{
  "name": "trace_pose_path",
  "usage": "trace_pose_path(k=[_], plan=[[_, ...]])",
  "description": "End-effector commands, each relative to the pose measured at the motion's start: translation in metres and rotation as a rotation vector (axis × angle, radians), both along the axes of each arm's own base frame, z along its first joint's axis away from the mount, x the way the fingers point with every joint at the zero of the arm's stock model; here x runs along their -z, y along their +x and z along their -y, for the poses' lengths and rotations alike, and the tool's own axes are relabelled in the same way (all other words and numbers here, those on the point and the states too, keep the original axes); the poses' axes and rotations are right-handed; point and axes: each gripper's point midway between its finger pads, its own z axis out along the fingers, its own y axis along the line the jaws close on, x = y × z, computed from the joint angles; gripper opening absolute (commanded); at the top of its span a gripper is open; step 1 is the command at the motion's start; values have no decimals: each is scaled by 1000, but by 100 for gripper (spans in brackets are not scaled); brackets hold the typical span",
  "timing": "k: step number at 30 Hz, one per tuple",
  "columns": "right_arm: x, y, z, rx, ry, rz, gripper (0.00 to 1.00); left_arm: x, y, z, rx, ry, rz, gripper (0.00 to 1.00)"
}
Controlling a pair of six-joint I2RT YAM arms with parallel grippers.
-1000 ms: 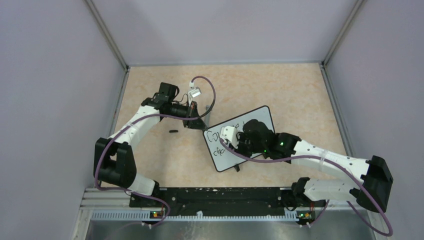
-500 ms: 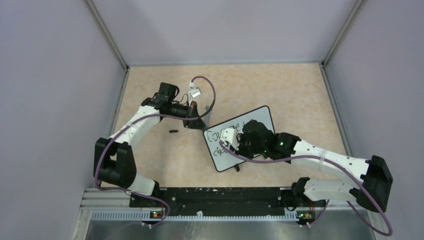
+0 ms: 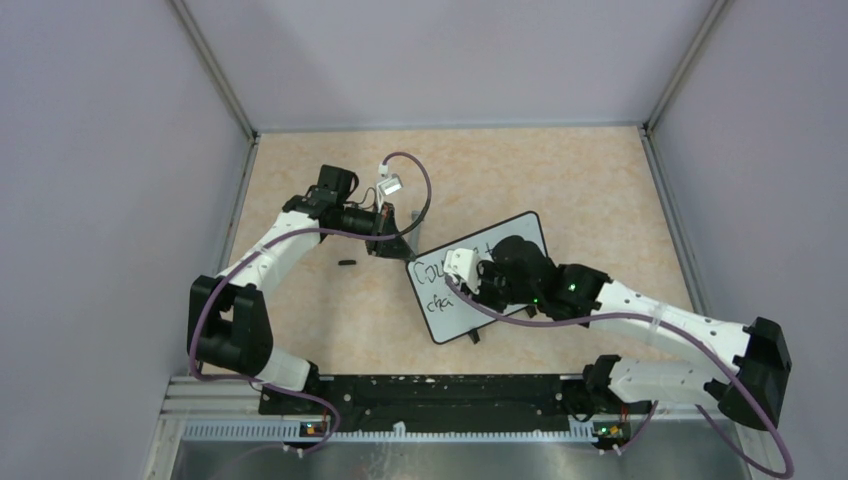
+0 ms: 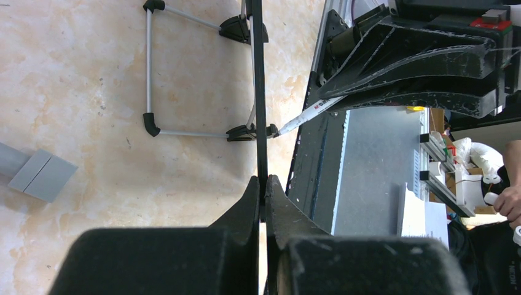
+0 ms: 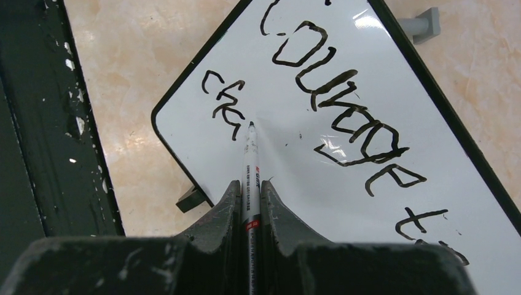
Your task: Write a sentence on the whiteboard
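Tan tabletop (image 3: pixel 350 320): left gripper (image 4: pixel 263 184) pinches the whiteboard (image 5: pixel 319 184) rim; right gripper (image 5: pixel 249 187) clamps a marker (image 5: pixel 250 157), tip just above the whiteboard beside the sentence (image 5: pixel 344 117).

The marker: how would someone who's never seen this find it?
Find the whiteboard in the middle of the beige table. The right arm's tool reaches over it, pinching a slim marker. It is white between black fingers, its dark tip at the unfinished second line.
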Motion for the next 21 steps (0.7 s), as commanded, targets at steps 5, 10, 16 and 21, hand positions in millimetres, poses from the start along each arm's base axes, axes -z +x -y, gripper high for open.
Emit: trace_pose_path(k=[5,10,16,21], plan=[[-7,18,-7,46,17,38,0,9,1,2,9,18,13,0],[5,14,-2,27,-19,25,0,10,2,2,10,19,11,0],[17,5,1,-5,-47,-4,0,10,2,3,11,16,10,0],[20,-1,0,-36,-66,-14,0,10,2,3,10,18,11,0]])
